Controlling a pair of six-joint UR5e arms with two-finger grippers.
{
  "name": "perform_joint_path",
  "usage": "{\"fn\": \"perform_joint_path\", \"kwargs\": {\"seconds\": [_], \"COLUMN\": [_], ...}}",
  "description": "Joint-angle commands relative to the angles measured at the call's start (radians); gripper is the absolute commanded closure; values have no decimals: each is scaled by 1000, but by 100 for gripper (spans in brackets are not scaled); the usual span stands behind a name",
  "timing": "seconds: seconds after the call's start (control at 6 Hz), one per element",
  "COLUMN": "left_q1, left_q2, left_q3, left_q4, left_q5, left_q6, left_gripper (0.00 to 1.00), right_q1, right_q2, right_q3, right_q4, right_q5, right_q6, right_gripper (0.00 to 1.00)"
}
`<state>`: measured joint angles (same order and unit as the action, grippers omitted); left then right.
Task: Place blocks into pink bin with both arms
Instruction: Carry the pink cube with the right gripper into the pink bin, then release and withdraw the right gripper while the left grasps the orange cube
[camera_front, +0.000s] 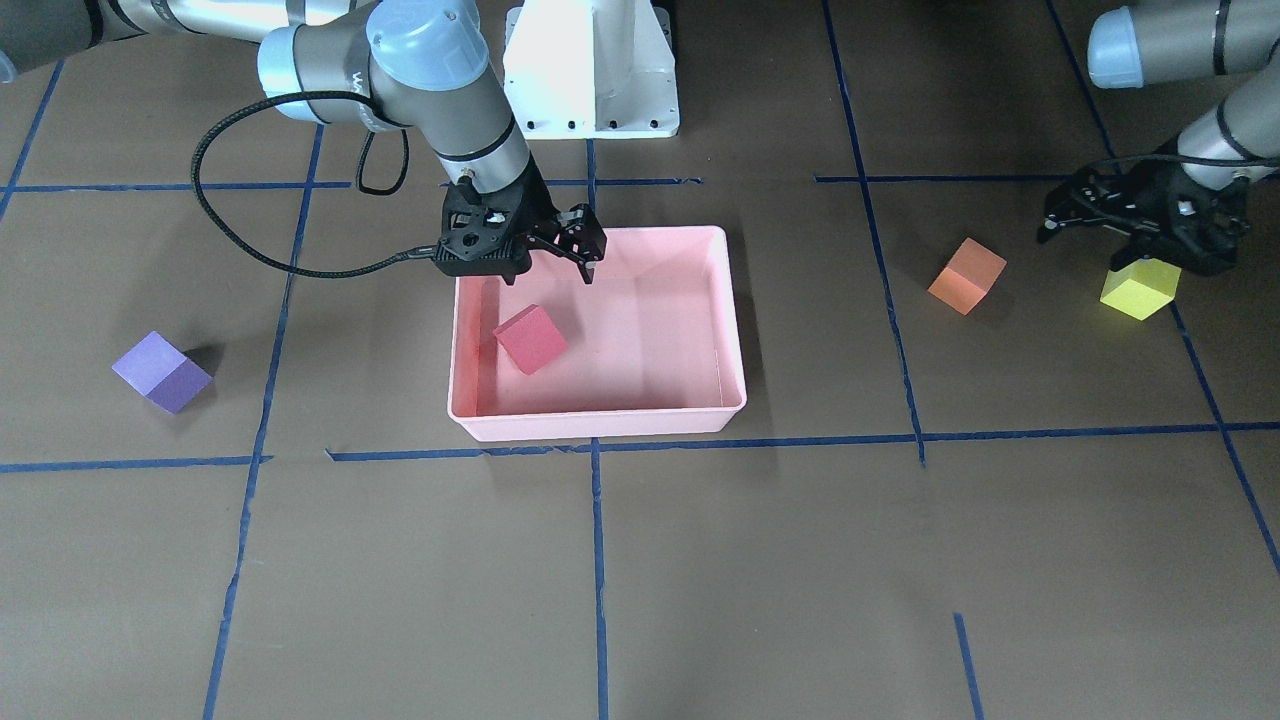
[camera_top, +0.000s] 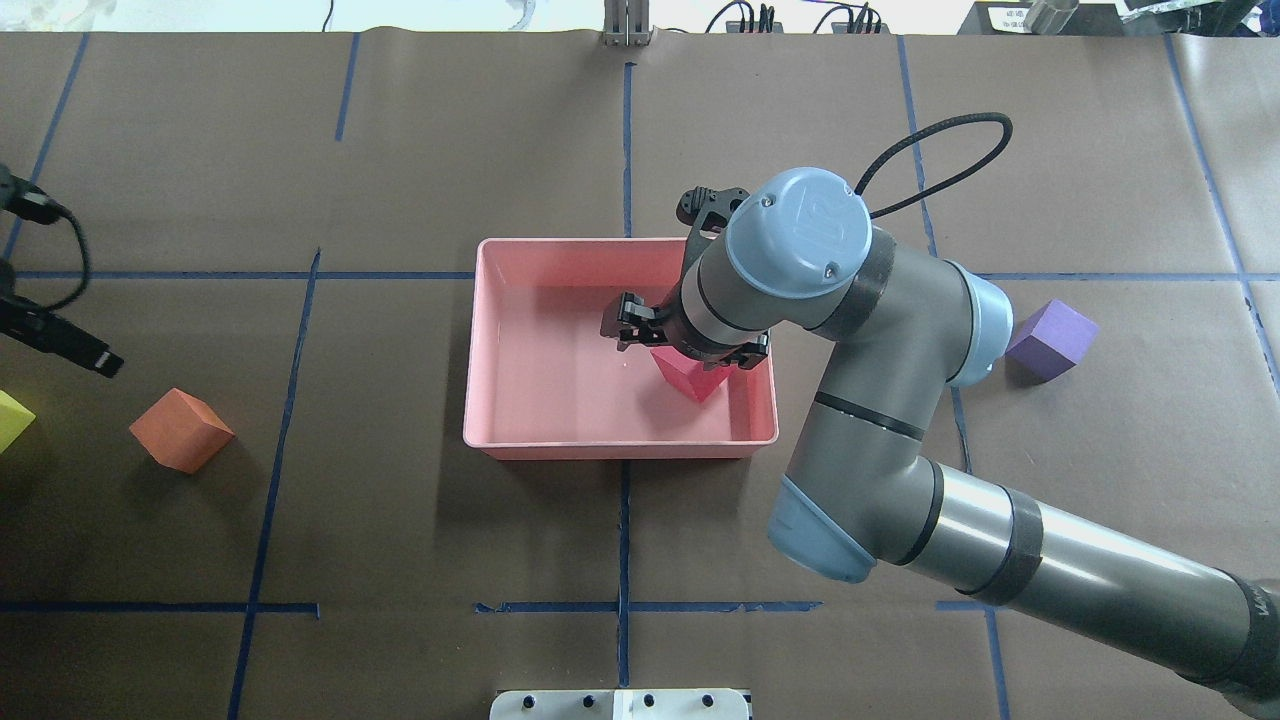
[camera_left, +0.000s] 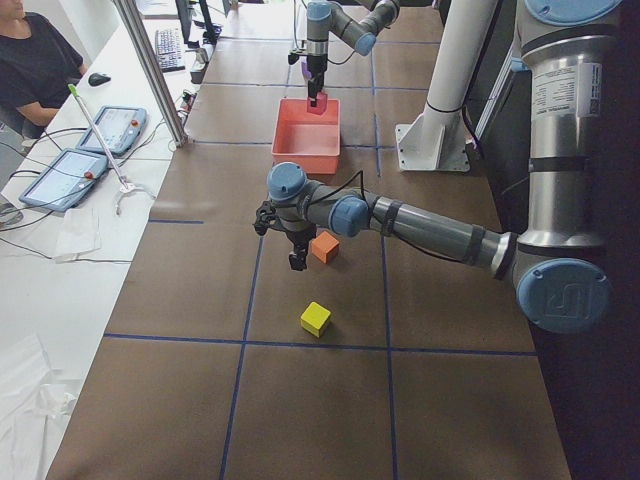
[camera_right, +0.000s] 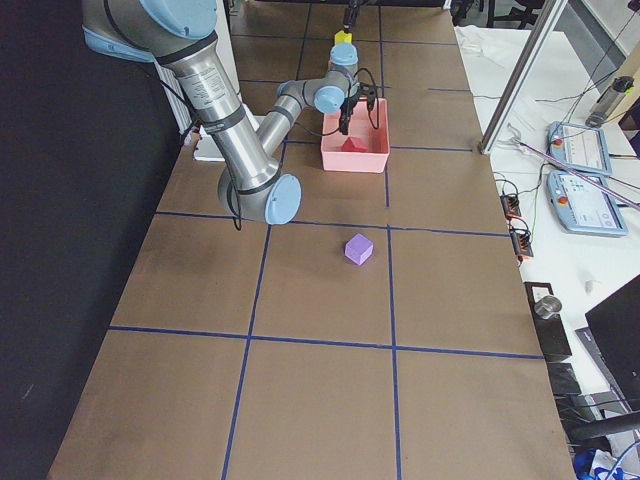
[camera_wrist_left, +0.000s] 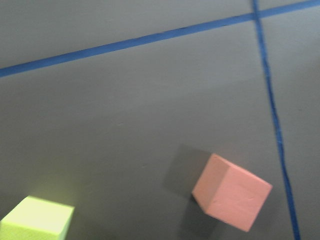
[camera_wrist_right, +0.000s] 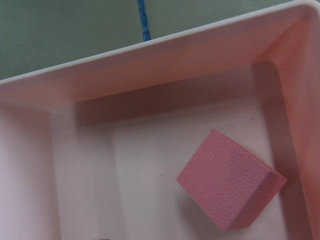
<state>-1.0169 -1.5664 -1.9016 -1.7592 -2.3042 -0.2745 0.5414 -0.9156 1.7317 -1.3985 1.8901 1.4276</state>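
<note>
The right arm (camera_top: 880, 400) reaches forward with its elbow bent and its wrist turned straight down. The right end effector (camera_front: 550, 262) hangs with its two fingers spread apart and nothing between them. The left arm (camera_left: 430, 228) stretches out low and nearly level, far to the robot's left side. The left end effector (camera_top: 90, 290) is tilted downward, its fingers wide apart and also empty.

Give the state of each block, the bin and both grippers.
pink bin: holds one block
red-pink block: lying free in the bin
purple block: on the table
orange block: on the table
yellow-green block: on the table
right gripper: open, over the bin
left gripper: open, empty
</note>
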Motion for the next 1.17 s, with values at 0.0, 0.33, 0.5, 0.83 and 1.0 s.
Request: {"fn": "perform_joint_path", "kwargs": {"seconds": [0.0, 0.33, 0.5, 0.83, 1.0], "left_q1": [139, 214, 231, 279, 284], "left_q2": [-11, -1, 20, 20, 20], "left_q3": [-2, -16, -13, -4, 2], "left_q4": [-71, -119, -132, -137, -137], "left_q5": [123, 300, 308, 307, 307], "left_q6": [-5, -2, -3, -58, -58], "left_gripper": [0, 0, 0, 0, 0], "right_q1": [0, 24, 46, 46, 46], "right_q2": [-75, -138, -181, -230, -233], "right_q3": [97, 186, 265, 312, 312], "right_q4": [7, -49, -81, -94, -94], "right_q5": [-13, 18, 29, 29, 27], "right_q6": [7, -16, -16, -16, -16], "right_gripper": [0, 0, 0, 0, 0]}}
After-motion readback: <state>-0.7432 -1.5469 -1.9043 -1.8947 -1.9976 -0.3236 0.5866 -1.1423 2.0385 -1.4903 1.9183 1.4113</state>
